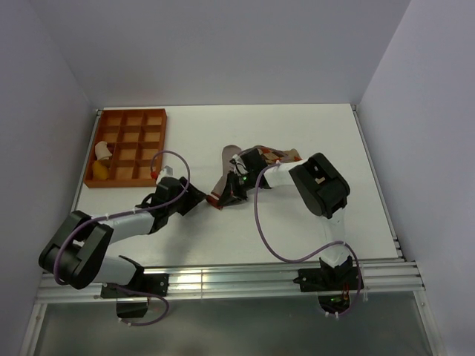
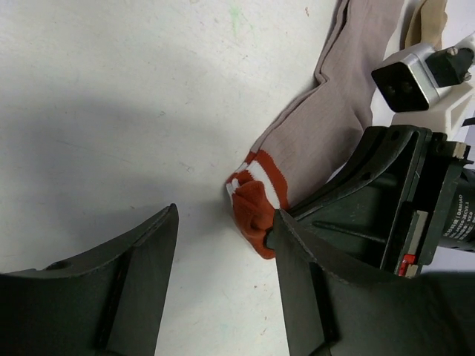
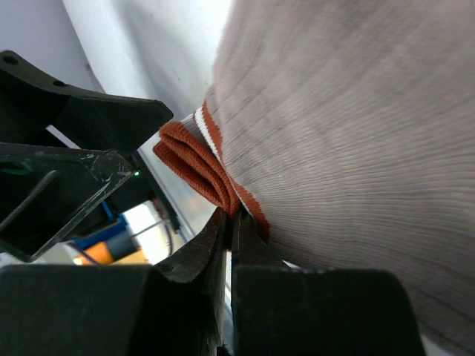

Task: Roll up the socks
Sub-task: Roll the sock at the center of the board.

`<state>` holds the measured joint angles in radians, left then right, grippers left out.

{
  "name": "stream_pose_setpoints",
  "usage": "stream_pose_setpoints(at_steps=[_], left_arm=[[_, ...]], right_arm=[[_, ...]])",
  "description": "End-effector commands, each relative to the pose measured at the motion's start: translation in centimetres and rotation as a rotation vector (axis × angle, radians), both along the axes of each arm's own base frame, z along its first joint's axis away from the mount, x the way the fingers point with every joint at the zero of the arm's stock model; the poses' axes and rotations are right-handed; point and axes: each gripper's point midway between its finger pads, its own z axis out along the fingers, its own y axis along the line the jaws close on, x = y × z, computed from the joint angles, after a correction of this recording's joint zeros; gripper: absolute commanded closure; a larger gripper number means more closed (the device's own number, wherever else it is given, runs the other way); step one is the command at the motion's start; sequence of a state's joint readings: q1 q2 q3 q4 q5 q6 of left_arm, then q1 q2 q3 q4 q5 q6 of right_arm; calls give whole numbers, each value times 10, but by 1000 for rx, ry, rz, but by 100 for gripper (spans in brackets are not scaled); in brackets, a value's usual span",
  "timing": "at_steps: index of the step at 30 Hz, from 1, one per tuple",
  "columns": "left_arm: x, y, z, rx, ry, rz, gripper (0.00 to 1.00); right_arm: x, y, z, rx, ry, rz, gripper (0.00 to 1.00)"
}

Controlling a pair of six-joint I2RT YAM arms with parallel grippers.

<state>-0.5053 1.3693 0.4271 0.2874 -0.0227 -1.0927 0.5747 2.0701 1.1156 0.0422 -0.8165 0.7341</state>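
The grey-brown sock (image 1: 226, 169) lies stretched on the white table, its red-and-white striped cuff (image 2: 256, 199) folded over at the near end. My right gripper (image 3: 233, 216) is shut on the folded red cuff (image 3: 194, 163), pinching its edge between the fingertips. In the top view the right gripper (image 1: 227, 194) is at that cuff end. My left gripper (image 2: 226, 226) is open, its right finger (image 2: 297, 252) touching the cuff, the left finger (image 2: 145, 256) over bare table. The tan argyle sock (image 1: 279, 154) lies behind the right wrist, mostly hidden.
An orange compartment tray (image 1: 130, 144) stands at the back left, holding a white item (image 1: 102, 152) and a yellow item (image 1: 99, 172). The right arm's elbow (image 1: 320, 184) hangs over the table's right-middle. The two grippers are nearly touching each other.
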Motion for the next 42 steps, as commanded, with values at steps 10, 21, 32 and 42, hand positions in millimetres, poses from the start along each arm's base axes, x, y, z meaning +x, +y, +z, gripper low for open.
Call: stream_pose_setpoints(at_steps=[10,21,32,42], left_arm=[[3,-12,-4,-50,-72,-64,51],[13,-21,-9,-40,-64,-90,62],[19,-22,-19,-6,-22,-88,71],[24,-20,-28,66,47,-77,98]], right_arm=[[4,0,-7,-5,129,-44,100],[5,0,-11,-8,127,-41,100],[4,-2,-16,-26,140,-38,100],[11,-6,-16,-79,64,-32,96]])
